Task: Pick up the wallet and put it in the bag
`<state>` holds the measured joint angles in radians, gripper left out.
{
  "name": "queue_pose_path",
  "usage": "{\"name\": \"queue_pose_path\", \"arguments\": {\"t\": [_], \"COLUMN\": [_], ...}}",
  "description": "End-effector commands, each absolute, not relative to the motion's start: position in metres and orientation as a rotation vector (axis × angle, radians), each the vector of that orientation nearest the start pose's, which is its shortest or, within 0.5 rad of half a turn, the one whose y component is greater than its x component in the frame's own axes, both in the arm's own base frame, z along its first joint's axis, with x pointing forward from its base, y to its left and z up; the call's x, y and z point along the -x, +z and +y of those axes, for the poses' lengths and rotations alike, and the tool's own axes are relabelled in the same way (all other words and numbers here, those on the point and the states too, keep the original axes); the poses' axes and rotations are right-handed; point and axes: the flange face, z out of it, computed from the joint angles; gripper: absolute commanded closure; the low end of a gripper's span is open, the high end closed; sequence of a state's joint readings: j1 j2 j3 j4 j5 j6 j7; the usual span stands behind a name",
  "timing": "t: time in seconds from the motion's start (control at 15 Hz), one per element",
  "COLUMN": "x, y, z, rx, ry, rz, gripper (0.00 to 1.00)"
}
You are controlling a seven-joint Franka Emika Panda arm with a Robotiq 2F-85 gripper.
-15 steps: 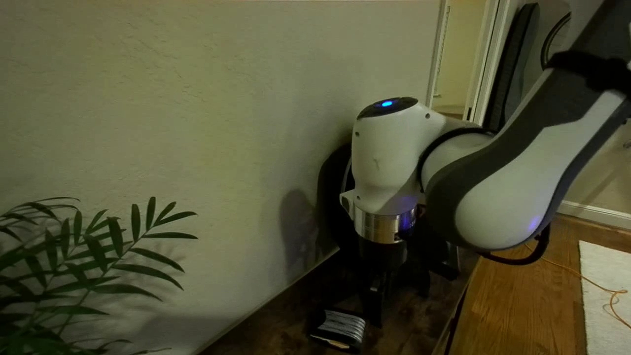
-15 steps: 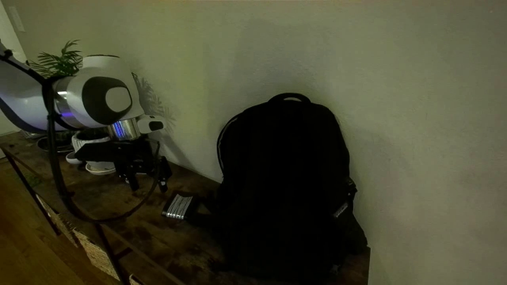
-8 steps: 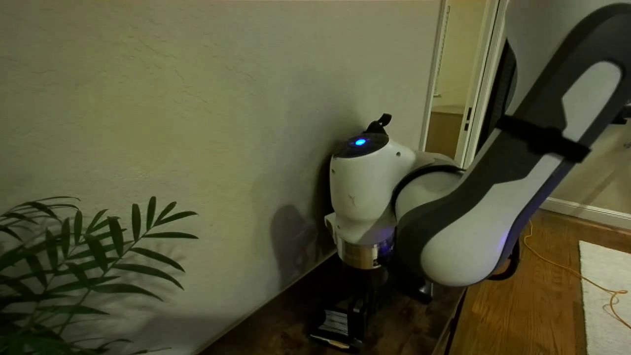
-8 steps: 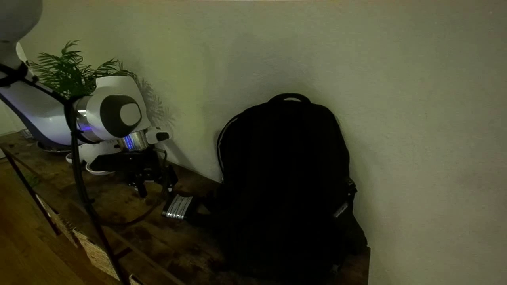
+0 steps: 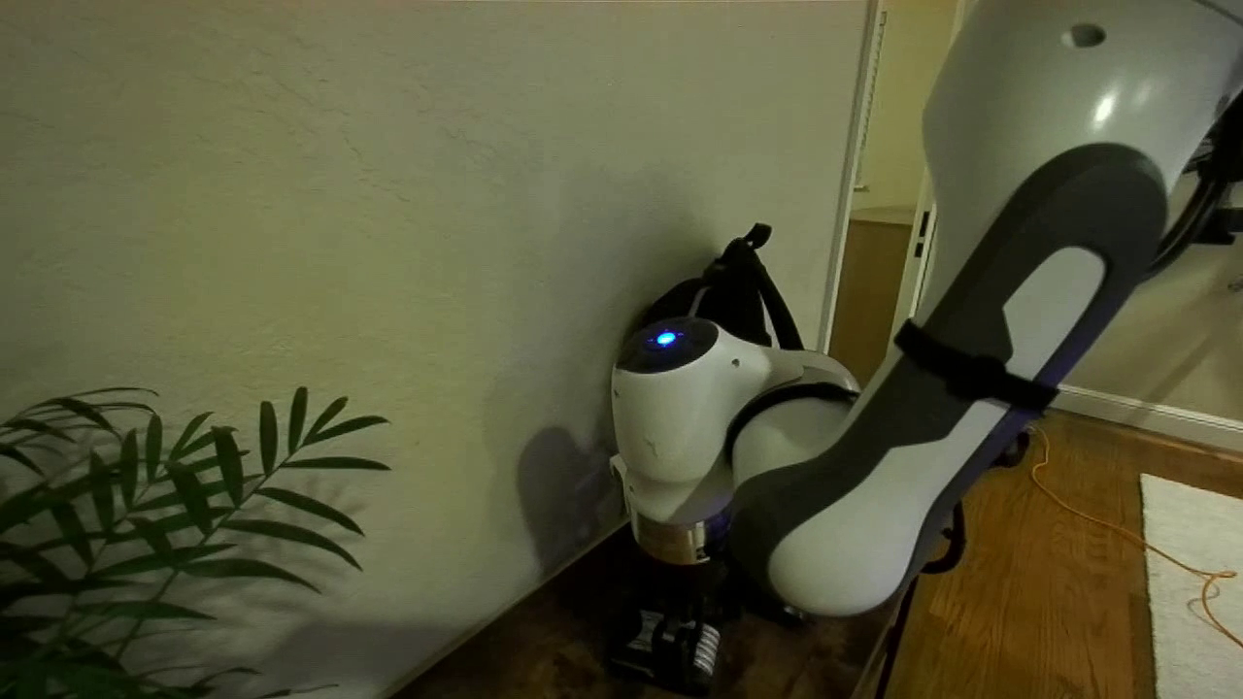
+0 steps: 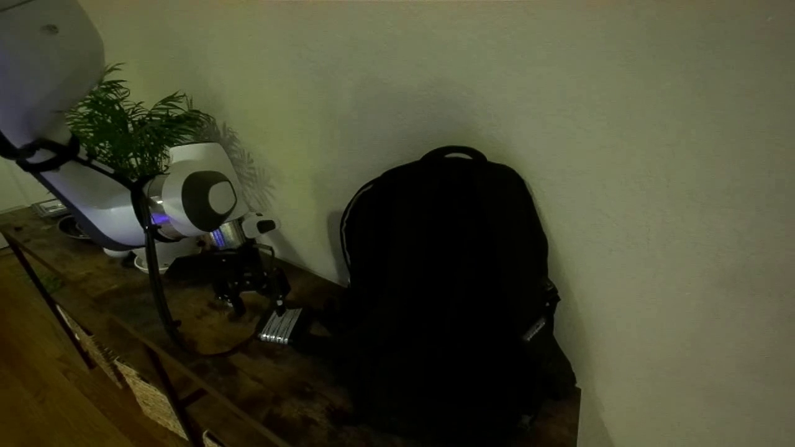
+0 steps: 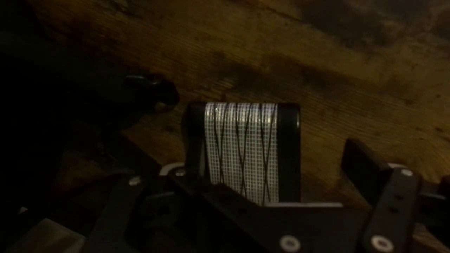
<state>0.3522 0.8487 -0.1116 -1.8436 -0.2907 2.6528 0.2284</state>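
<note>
The wallet (image 7: 242, 147) is a small dark rectangle with pale wrapped strips. It lies flat on the dark wooden table in front of the bag; it also shows in an exterior view (image 6: 281, 327). The bag (image 6: 447, 279) is a tall black backpack upright against the wall; it also shows behind the arm (image 5: 735, 296). My gripper (image 7: 277, 162) is open with nothing held. In the wrist view the left finger overlaps the wallet's left edge and the right finger stands apart on its right. In an exterior view the gripper (image 6: 258, 305) is low, with one finger at the wallet's far edge; contact cannot be told.
A leafy plant (image 5: 194, 524) stands at the table's far end, also in an exterior view (image 6: 133, 130). The wall (image 6: 652, 155) runs along the back. The tabletop (image 6: 254, 379) has a front edge above the wood floor. A black cable (image 6: 163, 298) hangs from the arm.
The arm and gripper have come down and moved across to the wallet, so the gripper now covers part of it. The wallet and bag have not moved. The gripper stays open.
</note>
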Motion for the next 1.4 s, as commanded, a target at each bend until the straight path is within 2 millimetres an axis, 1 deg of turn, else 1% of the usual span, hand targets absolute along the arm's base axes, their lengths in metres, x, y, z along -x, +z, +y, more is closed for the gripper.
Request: {"name": "queue_pose_path", "arguments": {"t": [0.0, 0.4, 0.47, 0.53, 0.6, 0.67, 1.13, 1.2, 1.27, 1.33], "x": [-0.610, -0.623, -0.624, -0.626, -0.627, -0.627, -0.628, -0.627, -0.627, -0.626], "y": [0.050, 0.031, 0.028, 0.026, 0.024, 0.024, 0.029, 0.030, 0.031, 0.032], "z": [0.157, 0.157, 0.157, 0.157, 0.157, 0.158, 0.160, 0.161, 0.162, 0.163], "rx": [3.368, 3.378, 3.381, 3.383, 3.387, 3.389, 3.388, 3.385, 3.383, 3.381], "ry": [-0.035, -0.037, -0.037, -0.040, -0.042, -0.046, -0.061, -0.060, -0.059, -0.060], "rz": [-0.517, -0.521, -0.527, -0.534, -0.540, -0.550, -0.562, -0.564, -0.566, -0.570], "gripper": [0.00, 0.00, 0.06, 0.26, 0.30, 0.31, 0.78, 0.83, 0.90, 0.94]}}
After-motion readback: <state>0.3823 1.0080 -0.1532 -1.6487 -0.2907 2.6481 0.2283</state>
